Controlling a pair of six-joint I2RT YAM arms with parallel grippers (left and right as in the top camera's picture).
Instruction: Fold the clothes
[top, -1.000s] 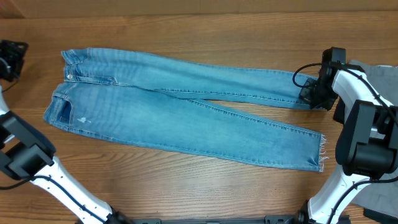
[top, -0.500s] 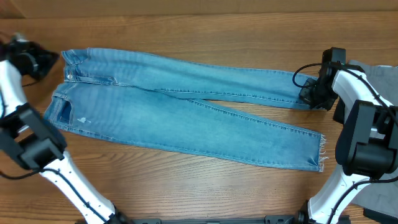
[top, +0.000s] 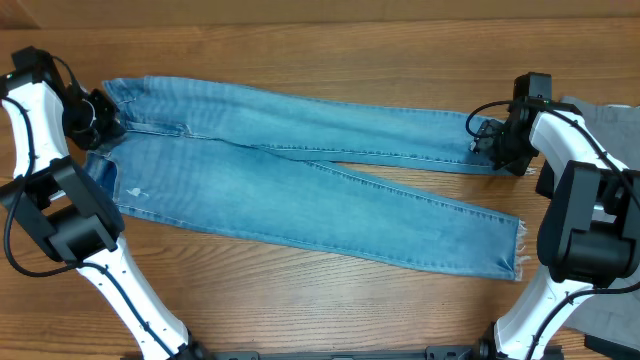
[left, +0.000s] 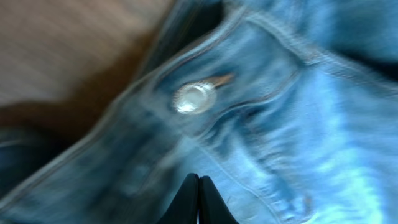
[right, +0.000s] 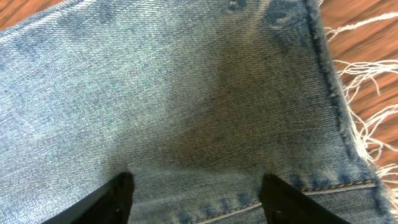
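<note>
The clothes, a pair of light blue jeans (top: 300, 170), lie flat across the wooden table with the waist at the left and both legs running right. My left gripper (top: 100, 118) is at the middle of the waist. In the left wrist view its fingertips (left: 199, 180) are pressed together over blurred denim just below the metal button (left: 194, 98), with no cloth visible between them. My right gripper (top: 488, 140) is at the hem of the far leg. The right wrist view shows it open (right: 199, 196), its fingers standing apart over the denim (right: 186, 93) beside frayed white threads (right: 367, 124).
The near leg ends in a frayed hem (top: 515, 250) close to the right arm's base. A grey cloth (top: 612, 112) lies at the table's right edge behind that arm. Bare wood (top: 300, 310) runs along the front.
My left arm swung in from the far left edge to the waistband and its jaws shut. My right gripper opened and let go of the far leg's hem.
</note>
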